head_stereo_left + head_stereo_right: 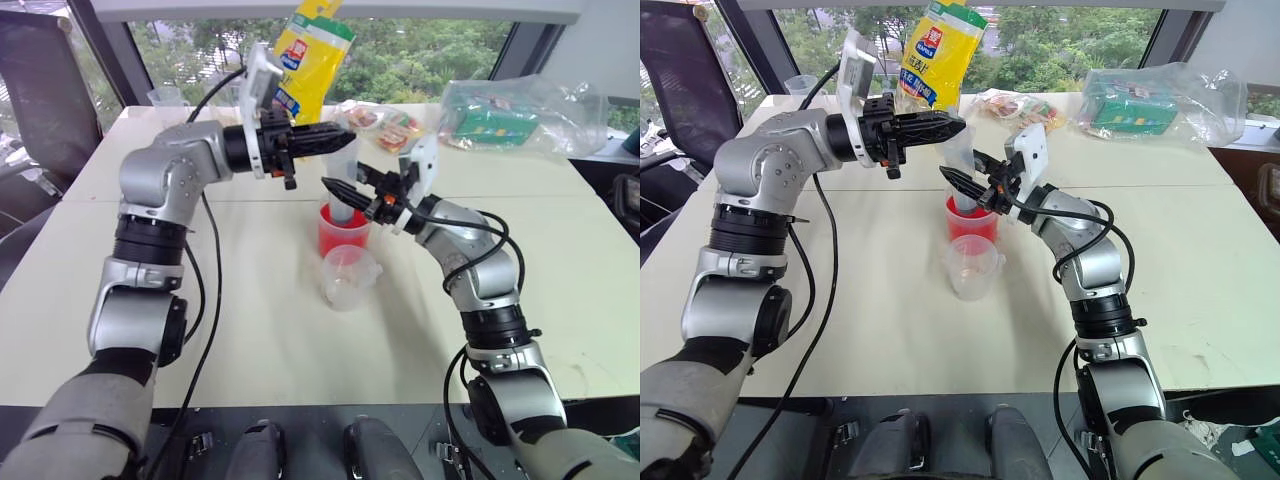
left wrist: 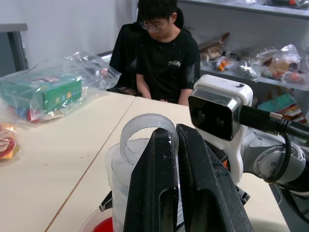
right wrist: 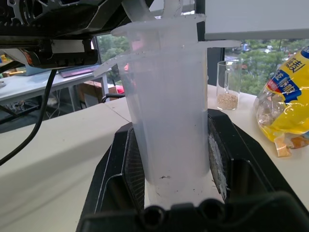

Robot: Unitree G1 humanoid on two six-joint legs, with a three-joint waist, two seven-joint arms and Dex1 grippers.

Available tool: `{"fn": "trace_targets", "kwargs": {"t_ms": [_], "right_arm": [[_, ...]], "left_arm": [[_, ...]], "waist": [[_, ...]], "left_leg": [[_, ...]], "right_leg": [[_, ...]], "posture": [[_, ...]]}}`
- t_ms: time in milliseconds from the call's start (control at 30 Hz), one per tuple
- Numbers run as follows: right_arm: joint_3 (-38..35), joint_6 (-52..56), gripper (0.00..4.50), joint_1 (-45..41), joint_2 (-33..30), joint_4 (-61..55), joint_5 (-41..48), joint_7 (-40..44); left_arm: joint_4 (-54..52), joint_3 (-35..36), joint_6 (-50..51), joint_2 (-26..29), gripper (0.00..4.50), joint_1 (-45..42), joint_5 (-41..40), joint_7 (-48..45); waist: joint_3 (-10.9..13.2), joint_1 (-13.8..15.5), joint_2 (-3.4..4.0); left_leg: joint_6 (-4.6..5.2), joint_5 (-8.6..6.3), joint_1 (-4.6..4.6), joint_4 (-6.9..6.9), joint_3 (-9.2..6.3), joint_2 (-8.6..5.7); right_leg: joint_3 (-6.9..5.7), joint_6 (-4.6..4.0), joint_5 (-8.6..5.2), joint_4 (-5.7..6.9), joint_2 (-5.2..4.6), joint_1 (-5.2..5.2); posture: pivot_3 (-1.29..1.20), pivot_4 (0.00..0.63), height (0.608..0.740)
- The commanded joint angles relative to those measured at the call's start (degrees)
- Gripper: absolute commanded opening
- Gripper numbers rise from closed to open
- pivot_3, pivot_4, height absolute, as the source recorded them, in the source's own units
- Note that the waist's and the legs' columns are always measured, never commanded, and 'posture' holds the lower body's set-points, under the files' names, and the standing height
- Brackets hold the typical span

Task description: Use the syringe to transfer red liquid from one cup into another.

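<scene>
On the table (image 1: pixel 250 330), right gripper (image 3: pixel 169 159) clamps the syringe (image 3: pixel 169 106); left gripper (image 2: pixel 176 159) pinches its plunger (image 2: pixel 145 126)

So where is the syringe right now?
In the head views the syringe stands upright at table centre over the red cup, barrel clamped in the right pincer, plunger top pinched by the left pincer.

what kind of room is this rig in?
Likely an office or lab used as a test space: a pale table by big windows onto trees, cluttered shelves, and a person seated at the table.
</scene>
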Motion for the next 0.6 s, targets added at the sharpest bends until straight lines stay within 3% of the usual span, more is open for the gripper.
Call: {"fn": "trace_targets", "kwargs": {"t_ms": [33,600], "right_arm": [[1.9,0.3,1.41,0.8,0.1,2.4,-1.4,0.8],[3.1,-0.3,1.41,3.1,-0.1,4.6,-1.9,1.4]], "left_arm": [[-2.0,3.6,-3.0,0.1,0.04,-4.9,-1.3,0.0],[0.2,4.3,-4.3,-0.5,0.04,-7.9,-0.4,0.2]], "waist": [[0.0,0.0,0.00],[0.0,0.0,0.00]], "left_leg": [[0.00,0.00,0.00,0.00,0.00,0.00],[0.00,0.00,0.00,0.00,0.00,0.00]], "right_leg": [[0.00,0.00,0.00,0.00,0.00,0.00],[0.00,0.00,0.00,0.00,0.00,0.00]], "posture": [[0.00,0.150,0.740],[0.00,0.150,0.740]]}}
